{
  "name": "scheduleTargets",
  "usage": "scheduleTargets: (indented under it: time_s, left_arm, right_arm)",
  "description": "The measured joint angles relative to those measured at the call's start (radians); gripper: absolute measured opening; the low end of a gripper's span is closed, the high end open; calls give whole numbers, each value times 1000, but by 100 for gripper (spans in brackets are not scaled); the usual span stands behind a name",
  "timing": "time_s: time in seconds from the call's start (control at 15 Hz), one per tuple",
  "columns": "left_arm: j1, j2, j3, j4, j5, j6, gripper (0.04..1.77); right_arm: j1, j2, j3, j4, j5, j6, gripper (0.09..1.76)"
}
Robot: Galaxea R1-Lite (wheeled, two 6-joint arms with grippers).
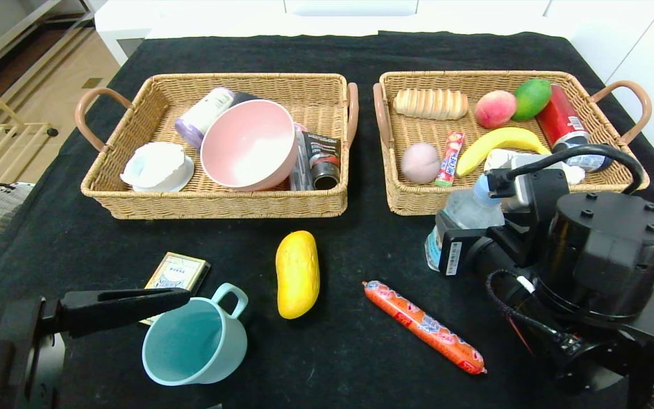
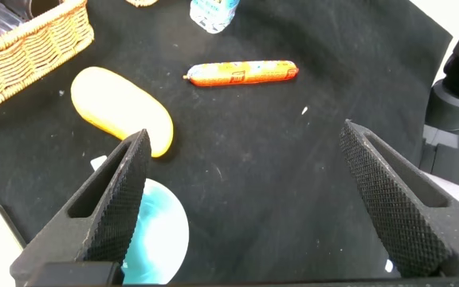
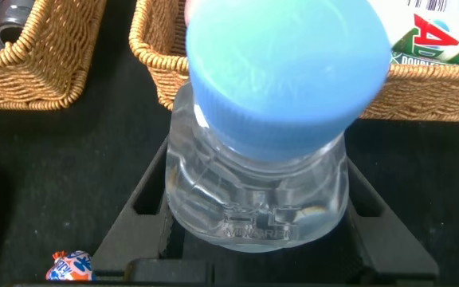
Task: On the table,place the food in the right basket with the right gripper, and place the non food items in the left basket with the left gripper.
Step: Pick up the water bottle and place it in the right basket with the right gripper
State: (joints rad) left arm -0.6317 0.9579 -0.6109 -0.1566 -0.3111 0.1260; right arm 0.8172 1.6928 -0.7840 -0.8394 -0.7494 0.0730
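My right gripper (image 1: 453, 250) is shut on a clear water bottle (image 1: 466, 211) with a blue cap (image 3: 285, 64), which stands upright just in front of the right basket (image 1: 418, 205). In the right wrist view the fingers (image 3: 146, 199) press both sides of the bottle (image 3: 261, 199). My left gripper (image 1: 182, 298) is open and empty at the near left, above a teal cup (image 1: 193, 341). On the cloth lie a yellow mango (image 1: 297, 274), an orange sausage (image 1: 423, 326) and a small card box (image 1: 178, 274). The left wrist view shows the gripper (image 2: 245, 135), cup (image 2: 158, 239), mango (image 2: 118, 108) and sausage (image 2: 241, 73).
The left basket (image 1: 219, 205) holds a pink bowl (image 1: 247, 145), a white dish, a purple-capped bottle and dark tubes. The right basket holds bread, a peach, a green mango, a banana (image 1: 497, 142), a red can and snacks. The table is covered with black cloth.
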Motion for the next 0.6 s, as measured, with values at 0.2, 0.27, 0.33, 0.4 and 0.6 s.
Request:
scheduleTargets:
  time_s: [0.2, 0.27, 0.33, 0.4, 0.6]
  left_arm:
    - [0, 0, 0, 0, 0, 1, 172]
    - [0, 0, 0, 0, 0, 0, 172]
    - [0, 0, 0, 0, 0, 1, 172]
    - [0, 0, 0, 0, 0, 1, 172]
    - [0, 1, 0, 0, 0, 1, 172]
  right_arm:
    - [0, 3, 1, -1, 0, -3, 97]
    - [0, 3, 1, -1, 0, -3, 97]
    - [0, 1, 2, -1, 1, -7, 97]
    - [0, -2, 2, 0, 3, -16, 97]
    - [7, -33, 3, 13, 5, -50, 97]
